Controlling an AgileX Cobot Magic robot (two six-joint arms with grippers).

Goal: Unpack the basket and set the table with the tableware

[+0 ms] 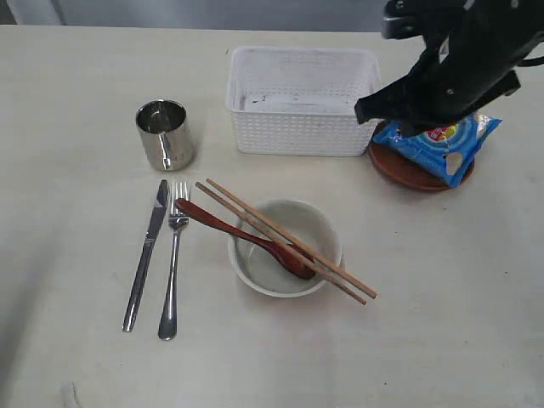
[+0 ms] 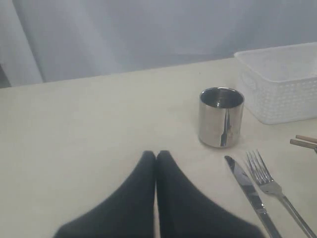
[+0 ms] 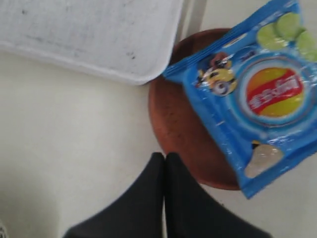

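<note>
The white basket [image 1: 297, 132] stands empty at the back of the table [image 1: 442, 323]. In front lie the steel cup [image 1: 164, 134], knife [image 1: 146, 255] and fork [image 1: 173, 263]. The off-white bowl [image 1: 255, 265] holds the reddish-brown spoon [image 1: 242, 236], and two chopsticks [image 1: 340, 276] rest across its rim. The brown plate [image 1: 389, 164] sits right of the basket under a blue chips bag [image 1: 438, 144]. My right gripper [image 3: 165, 156] is shut and empty, hovering at the plate's [image 3: 178, 124] edge near the basket corner [image 3: 89, 34]. My left gripper [image 2: 156, 154] is shut and empty, short of the cup [image 2: 221, 116].
The black right arm [image 1: 459, 59] hangs over the basket's right end and the chips bag [image 3: 257, 94]. In the left wrist view the knife [image 2: 247, 186] and fork [image 2: 270, 183] lie nearer than the cup, the basket beyond it. A grey wall backs the table.
</note>
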